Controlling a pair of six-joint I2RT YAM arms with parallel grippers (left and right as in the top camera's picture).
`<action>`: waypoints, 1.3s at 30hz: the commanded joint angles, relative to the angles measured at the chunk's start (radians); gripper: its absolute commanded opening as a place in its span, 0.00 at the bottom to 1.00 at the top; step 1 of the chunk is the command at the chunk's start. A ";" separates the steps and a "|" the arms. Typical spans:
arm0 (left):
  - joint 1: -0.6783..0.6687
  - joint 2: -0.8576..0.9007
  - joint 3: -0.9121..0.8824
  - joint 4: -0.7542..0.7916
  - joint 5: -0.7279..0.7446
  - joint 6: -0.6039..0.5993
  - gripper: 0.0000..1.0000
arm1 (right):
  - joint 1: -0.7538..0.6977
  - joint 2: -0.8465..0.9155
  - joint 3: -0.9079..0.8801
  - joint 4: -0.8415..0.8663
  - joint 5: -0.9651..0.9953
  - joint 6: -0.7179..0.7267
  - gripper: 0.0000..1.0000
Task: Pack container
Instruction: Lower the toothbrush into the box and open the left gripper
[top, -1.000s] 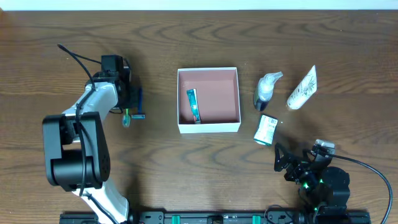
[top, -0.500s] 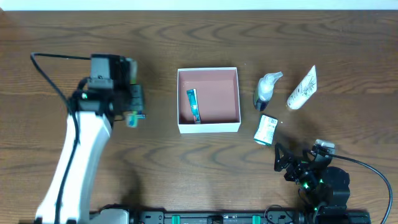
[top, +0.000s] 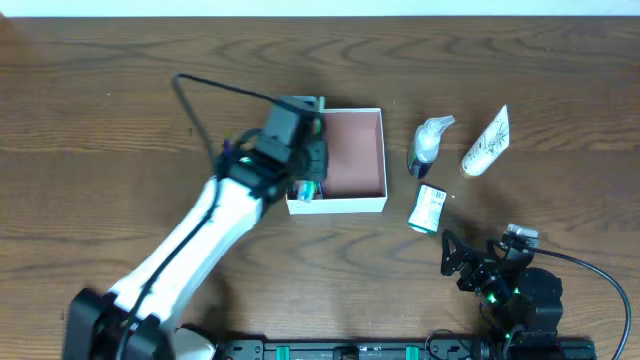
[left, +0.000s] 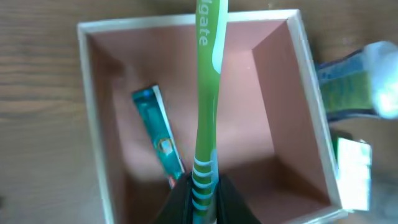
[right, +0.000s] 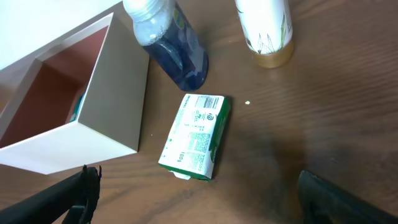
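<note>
The container (top: 384, 160) is a square shallow box with white walls and a pink-brown inside, at the table's middle. My left gripper (top: 308, 186) hangs over its left part, shut on a green toothbrush (left: 208, 93). In the left wrist view the brush points from my jaws (left: 202, 194) across the box (left: 261, 130). A teal toothpaste tube (left: 158, 137) lies inside on the left. My right gripper (top: 465, 265) is open and empty near the front edge, to the right of the box (right: 118, 106).
A blue bottle with a white pump top (top: 425, 148) and a white tube (top: 487, 142) stand to the right of the box. A small green-and-white carton (top: 428, 208) lies in front of them, just ahead of my right jaws (right: 199, 186).
My left arm has swung from the table's left side to over the container, carrying the green toothbrush. The right arm has not moved.
</note>
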 joint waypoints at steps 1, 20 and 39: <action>-0.008 0.050 -0.017 0.012 -0.083 -0.043 0.06 | -0.007 -0.006 -0.001 -0.001 0.003 0.014 0.99; -0.006 0.150 -0.014 0.095 -0.157 -0.087 0.06 | -0.007 -0.006 -0.001 -0.001 0.003 0.014 0.99; -0.006 0.150 -0.015 -0.056 -0.190 -0.106 0.16 | -0.007 -0.006 -0.001 -0.001 0.003 0.014 0.99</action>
